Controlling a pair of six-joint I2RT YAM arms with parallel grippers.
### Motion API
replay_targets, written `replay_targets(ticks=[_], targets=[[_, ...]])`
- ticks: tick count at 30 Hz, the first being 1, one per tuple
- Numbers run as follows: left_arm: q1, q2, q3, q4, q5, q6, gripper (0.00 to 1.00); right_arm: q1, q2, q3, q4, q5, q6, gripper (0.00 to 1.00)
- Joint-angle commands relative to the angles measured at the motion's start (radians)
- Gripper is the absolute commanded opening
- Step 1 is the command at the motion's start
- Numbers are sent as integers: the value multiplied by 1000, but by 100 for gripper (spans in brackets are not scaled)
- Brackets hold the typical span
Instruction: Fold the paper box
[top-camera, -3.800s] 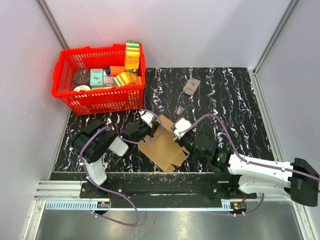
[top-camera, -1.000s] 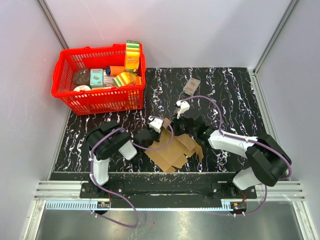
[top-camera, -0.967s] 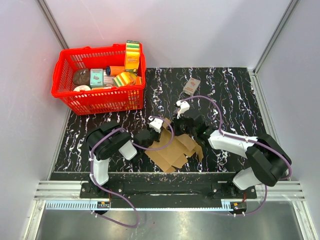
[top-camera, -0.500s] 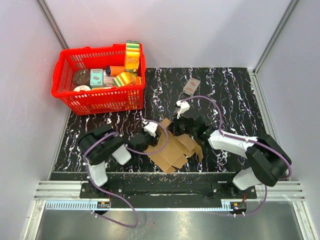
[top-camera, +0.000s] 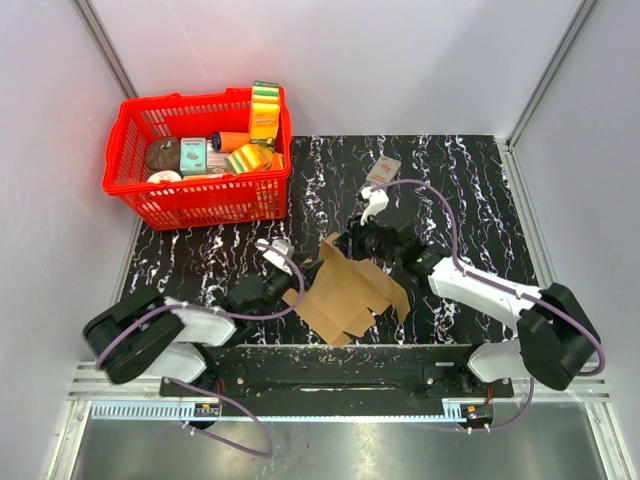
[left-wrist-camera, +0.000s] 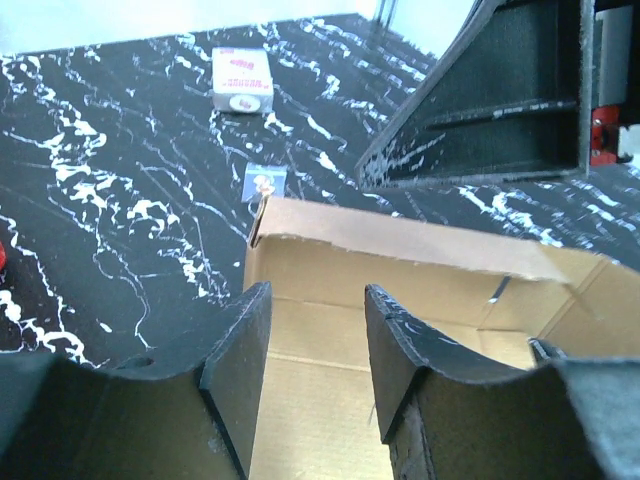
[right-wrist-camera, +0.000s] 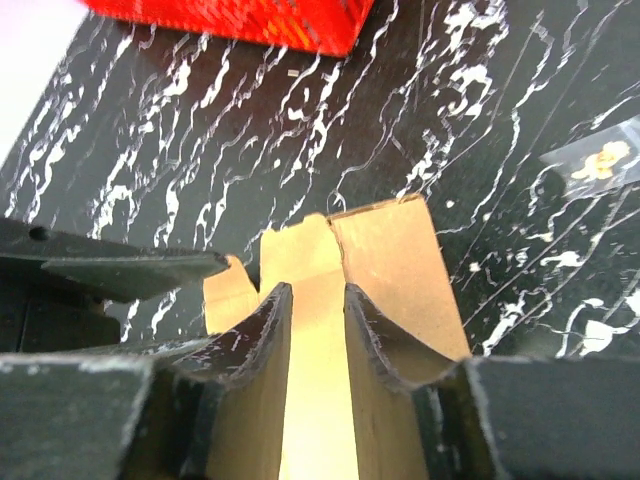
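The paper box (top-camera: 345, 292) is a flat brown cardboard sheet with flaps, lying on the black marbled table near the front. Its far-right panel (left-wrist-camera: 400, 250) is tipped up. My left gripper (top-camera: 290, 274) is at the sheet's left edge. In the left wrist view it (left-wrist-camera: 315, 320) is open, its fingers (left-wrist-camera: 240, 370) over the cardboard with nothing between them. My right gripper (top-camera: 350, 243) is at the sheet's far edge, by the raised panel. In the right wrist view it (right-wrist-camera: 318, 310) has its jaws a narrow gap apart against the cardboard (right-wrist-camera: 390, 250), holding nothing.
A red basket (top-camera: 200, 205) full of groceries stands at the back left. A small grey-and-red packet (top-camera: 382, 172) lies at the back centre, also in the left wrist view (left-wrist-camera: 242, 80). A small clear packet (left-wrist-camera: 265, 183) lies just beyond the cardboard.
The left arm has dropped low and swung left, its gripper drawn back to the sheet's left edge. The right gripper has moved further away, and the far-right panel has tipped up.
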Motion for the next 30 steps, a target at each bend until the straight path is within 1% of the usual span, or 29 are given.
replay_targets(ticks=[1, 2, 3, 4, 5, 6, 7, 8, 9, 10, 11, 12, 14, 16, 17, 18, 19, 20, 21, 22, 26, 30], targets=[[-6, -187, -6, -154, 26, -49, 46, -9, -115, 73, -102, 154, 28, 34], [-6, -227, -1, -252, 26, -49, 46, -9, -147, 75, -160, 188, 64, 34], [-6, -306, 11, -303, 21, -44, 47, -9, -165, 79, -208, 222, 86, 34], [-7, -345, 21, -408, 18, -43, 48, -10, -180, 87, -250, 295, 107, 35], [-4, -382, 37, -467, 11, -36, 48, -10, -215, 93, -338, 332, 158, 35], [-4, -435, 79, -527, -3, -32, 49, -9, -232, 96, -386, 398, 186, 35], [-4, -454, 107, -587, -18, -29, 50, -10, -252, 104, -434, 427, 212, 35], [-1, -463, 138, -695, -22, -20, 50, -9, -284, 104, -524, 452, 264, 35], [0, -465, 203, -746, -26, -18, 50, -10, -300, 104, -569, 473, 290, 35], [3, -457, 234, -820, -11, -16, 50, -9, -313, 104, -613, 510, 316, 35], [11, -446, 261, -840, 4, -13, 50, -10, -336, 102, -690, 525, 360, 35], [17, -425, 303, -851, 18, -16, 50, -10, -343, 101, -722, 538, 373, 35], [37, -400, 340, -859, 89, -23, 50, -9, -358, 96, -809, 536, 403, 35], [46, -344, 416, -883, 171, -4, 50, -9, -375, 85, -851, 504, 423, 36], [54, -319, 446, -898, 196, 32, 50, -9, -382, 81, -880, 492, 430, 37], [57, -260, 521, -918, 224, 55, 51, -9, -390, 73, -890, 461, 427, 39], [60, -229, 560, -964, 280, 75, 51, -9, -408, 61, -900, 449, 425, 44], [69, -201, 596, -980, 306, 103, 51, -9, -416, 56, -920, 432, 422, 46], [75, -148, 655, -988, 329, 108, 51, -10, -424, 50, -933, 403, 421, 48], [89, -124, 679, -988, 377, 99, 51, -9, -441, 47, -943, 392, 421, 50], [108, -6, 793, -986, 437, 80, 50, -9, -484, 30, -1023, 380, 434, 50], [106, 90, 899, -1038, 500, 119, 50, -9, -513, -8, -1034, 365, 453, 50]])
